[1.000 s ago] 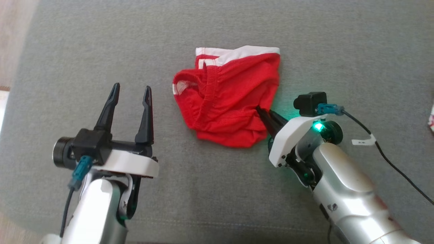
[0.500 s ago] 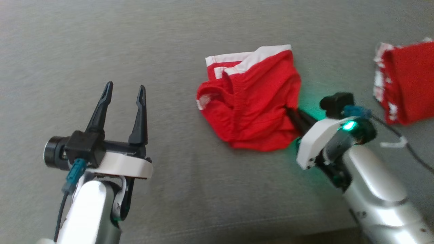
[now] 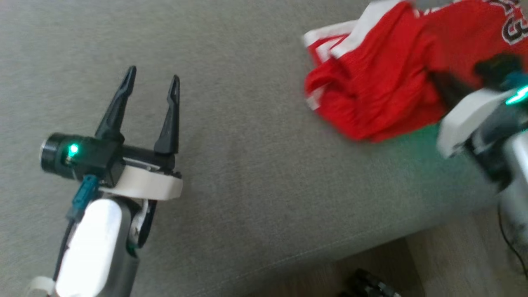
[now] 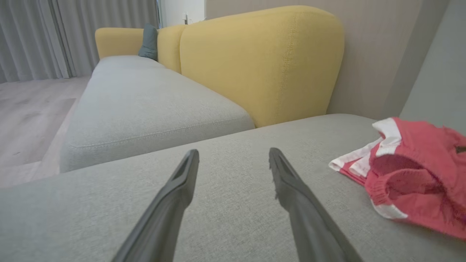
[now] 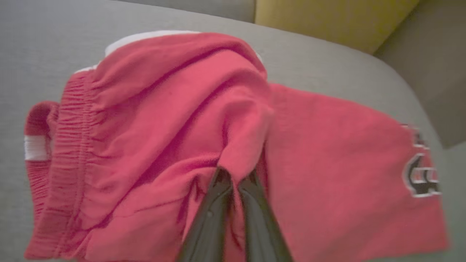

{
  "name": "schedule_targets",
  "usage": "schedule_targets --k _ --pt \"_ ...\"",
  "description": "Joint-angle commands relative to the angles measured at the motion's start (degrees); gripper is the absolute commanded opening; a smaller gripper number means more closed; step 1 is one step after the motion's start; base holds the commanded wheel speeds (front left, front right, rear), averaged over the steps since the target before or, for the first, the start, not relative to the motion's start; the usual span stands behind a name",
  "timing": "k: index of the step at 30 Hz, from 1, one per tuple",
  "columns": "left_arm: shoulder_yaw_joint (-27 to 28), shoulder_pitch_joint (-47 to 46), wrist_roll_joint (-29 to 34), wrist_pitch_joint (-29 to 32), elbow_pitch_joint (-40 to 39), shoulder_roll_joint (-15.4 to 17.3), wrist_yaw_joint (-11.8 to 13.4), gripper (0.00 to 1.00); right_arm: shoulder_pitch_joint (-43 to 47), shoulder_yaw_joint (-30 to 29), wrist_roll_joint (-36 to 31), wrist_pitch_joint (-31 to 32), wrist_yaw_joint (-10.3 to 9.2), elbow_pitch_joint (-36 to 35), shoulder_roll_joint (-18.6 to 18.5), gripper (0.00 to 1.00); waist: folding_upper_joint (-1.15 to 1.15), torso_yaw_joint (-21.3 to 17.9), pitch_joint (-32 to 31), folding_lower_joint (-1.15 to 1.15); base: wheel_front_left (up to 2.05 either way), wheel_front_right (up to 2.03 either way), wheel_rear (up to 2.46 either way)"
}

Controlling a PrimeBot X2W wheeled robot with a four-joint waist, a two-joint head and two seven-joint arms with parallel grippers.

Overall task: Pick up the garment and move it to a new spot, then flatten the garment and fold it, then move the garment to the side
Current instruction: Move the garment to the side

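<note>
**Right fingers pinch the red garment; left fingers spread and empty**

In the head view the left gripper (image 3: pixel 153 73) hangs over the grey cushion (image 3: pixel 264 165) at about 9 o'clock in the frame. Its two dark fingers are spread wide with nothing between them. The left wrist view shows the same: bare grey fabric between the parted fingers (image 4: pixel 182 182), and a yellow backrest (image 4: pixel 262 62) beyond at 12 o'clock.

The garment (image 3: pixel 371 90), red with white trim, lies crumpled on the cushion at about 3 o'clock from the left fingertips and well apart from them. In the left wrist view it sits at 3 o'clock (image 4: pixel 411 171), with its white edge turned toward the fingers.

The right gripper (image 3: pixel 447 84) is blurred in the head view and meets the garment's edge at 4 o'clock. The right wrist view is clearer. There the fingers (image 5: pixel 218 203) rise from 6 o'clock, closed almost tip to tip on a raised fold of the garment (image 5: pixel 153 127). The gathered waistband lies at 9 o'clock and the white trim at 11 o'clock.

At 3 o'clock of that pinch lies a second red piece (image 5: pixel 346 163) with dark lettering. It touches the garment, though whether it lies under it I cannot tell. A strip of wood floor (image 3: pixel 453 264) shows at 5 o'clock in the head view.
</note>
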Motion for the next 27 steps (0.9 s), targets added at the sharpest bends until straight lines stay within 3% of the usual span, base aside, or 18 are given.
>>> schedule_targets --k 1,7,12,18,27 --pt "1.73 -2.27 0.83 0.37 -2.45 1.62 -0.55 1.00 -2.22 -1.68 -0.69 -0.05 -0.10 -2.85 -3.31 0.00 0.00 -2.53 2.94 0.00 0.00 0.00 0.00" --pt "0.98 -4.47 1.55 1.32 -3.77 2.67 -1.26 1.00 -5.38 -8.22 -1.13 -0.14 -0.10 -3.15 -6.45 0.00 0.00 -4.25 6.24 0.00 0.00 0.00 0.00" --pt "0.24 -5.79 2.05 1.80 -4.42 3.06 -1.68 1.00 -6.39 -14.20 -1.03 -1.75 -0.10 -2.33 -6.35 0.00 0.00 -4.82 7.82 0.00 0.00 0.00 0.00" --pt "-0.47 -7.27 2.37 2.47 -4.78 3.78 -2.31 1.00 -5.58 -19.47 -0.21 -3.66 -0.10 0.95 -3.71 0.00 0.00 -5.25 9.89 0.00 0.00 0.00 0.00" --pt "-1.53 -7.89 2.49 3.40 -5.00 4.47 -2.78 1.00 -3.54 -26.43 -4.91 -5.99 -0.10 5.99 2.65 0.00 0.00 -5.59 11.78 0.00 0.00 0.00 0.00"
